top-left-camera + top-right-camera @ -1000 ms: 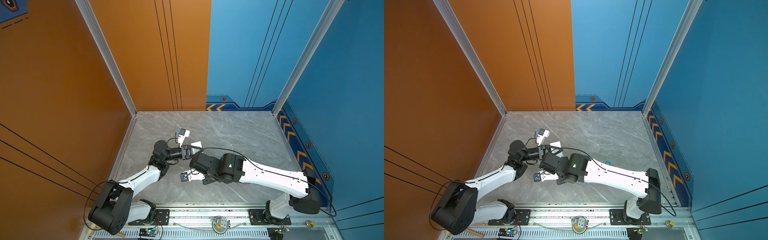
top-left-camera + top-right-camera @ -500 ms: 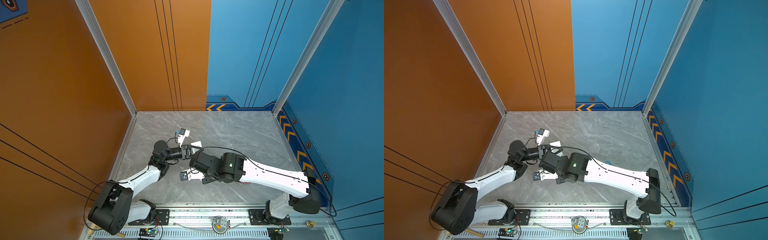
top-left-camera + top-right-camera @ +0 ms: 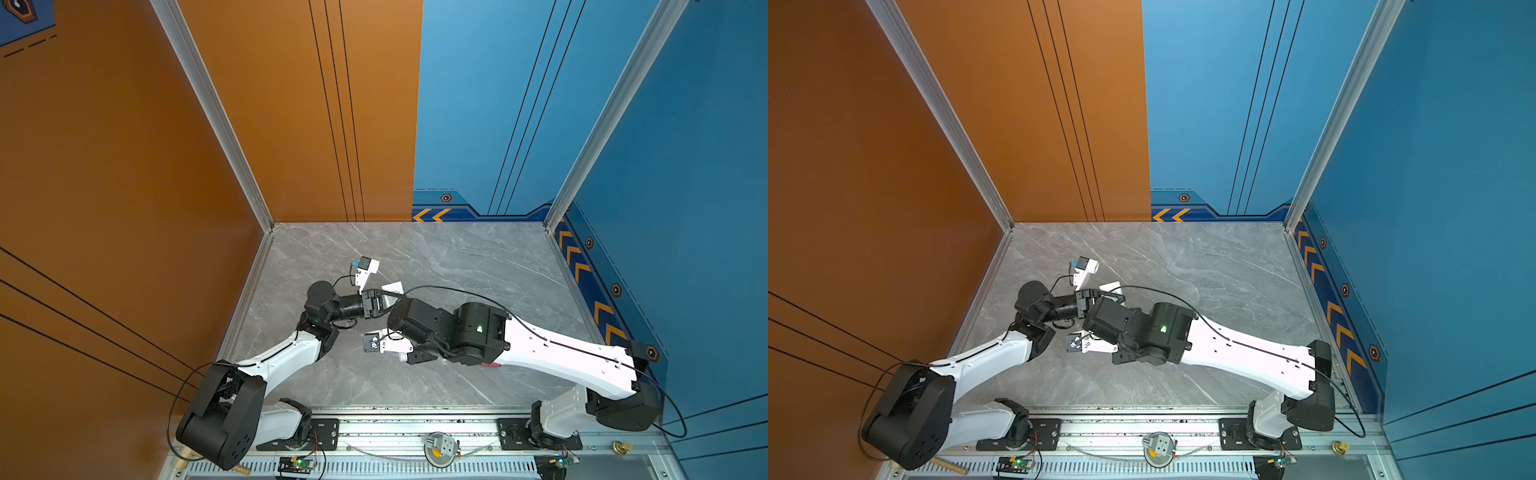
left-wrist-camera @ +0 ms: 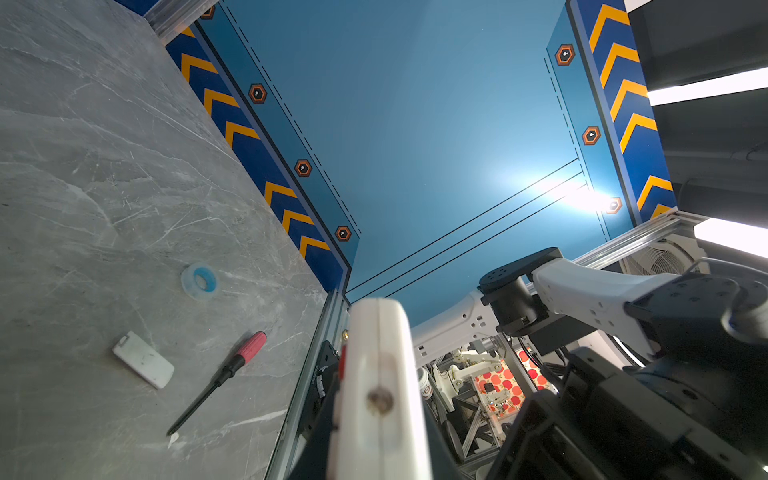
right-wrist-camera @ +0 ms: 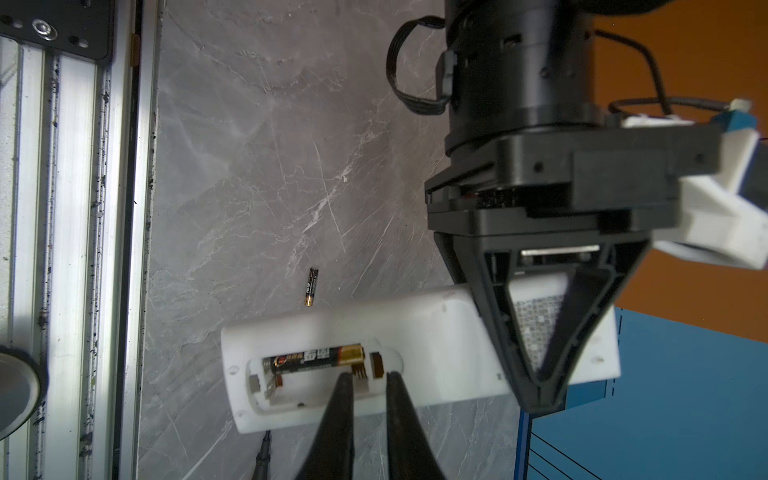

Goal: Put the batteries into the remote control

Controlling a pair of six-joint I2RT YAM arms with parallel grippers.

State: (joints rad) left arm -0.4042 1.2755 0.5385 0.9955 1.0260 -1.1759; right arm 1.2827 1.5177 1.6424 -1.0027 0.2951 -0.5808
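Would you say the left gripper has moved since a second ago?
No; the left gripper, gripping the white remote control, holds position above the grey marble table.

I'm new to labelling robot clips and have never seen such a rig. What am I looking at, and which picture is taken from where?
Two robot arms, left and right, work over a grey table between orange and blue walls. Both top views look down on everything; each wrist view comes from a camera riding on one arm. The left tool is clamped on a white remote control with its back open. One battery sits in the compartment; the right tool, tips slightly apart and empty, points at it. A second battery lies loose on the table. The left wrist view shows the cover, a red-handled screwdriver and a tape roll lying there too.
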